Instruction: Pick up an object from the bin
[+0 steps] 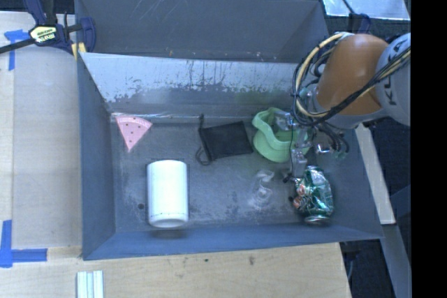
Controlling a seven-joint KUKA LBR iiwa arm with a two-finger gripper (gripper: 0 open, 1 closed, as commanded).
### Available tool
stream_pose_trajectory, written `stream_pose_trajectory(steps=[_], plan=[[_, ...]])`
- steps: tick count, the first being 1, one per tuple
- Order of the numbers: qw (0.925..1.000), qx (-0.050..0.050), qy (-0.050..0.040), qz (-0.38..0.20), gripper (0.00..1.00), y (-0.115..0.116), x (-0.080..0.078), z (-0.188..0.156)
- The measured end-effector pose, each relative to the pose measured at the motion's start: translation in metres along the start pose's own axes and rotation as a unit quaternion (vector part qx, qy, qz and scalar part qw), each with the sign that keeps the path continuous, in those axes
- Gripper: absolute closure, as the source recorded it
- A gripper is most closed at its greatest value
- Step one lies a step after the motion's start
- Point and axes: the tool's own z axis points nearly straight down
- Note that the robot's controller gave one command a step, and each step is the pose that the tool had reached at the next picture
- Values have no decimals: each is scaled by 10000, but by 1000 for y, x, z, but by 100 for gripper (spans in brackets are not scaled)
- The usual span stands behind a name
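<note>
Hand at right edge of bin, between green cup and crushed can; grip state cannot tell. Centre over can before closing

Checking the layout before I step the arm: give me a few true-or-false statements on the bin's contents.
1. The white cylinder lies in the bin's lower-left part. True.
2. The pink triangle rests on the white cylinder. False: it lies apart, near the back-left corner.
3. The gripper is at the bin's right end, between the light green cup and the crushed green can. True.
4. The black pouch touches the crushed green can. False: it lies mid-bin, left of the cup.
</note>
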Motion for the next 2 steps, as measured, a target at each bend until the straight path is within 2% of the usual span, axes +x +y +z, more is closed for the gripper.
stream_pose_trajectory(steps=[1, 2], plan=[[9983, 14, 65, -573, 100, -21, -30, 12], [9983, 14, 65, -575, 100, -20, -30, 12]])
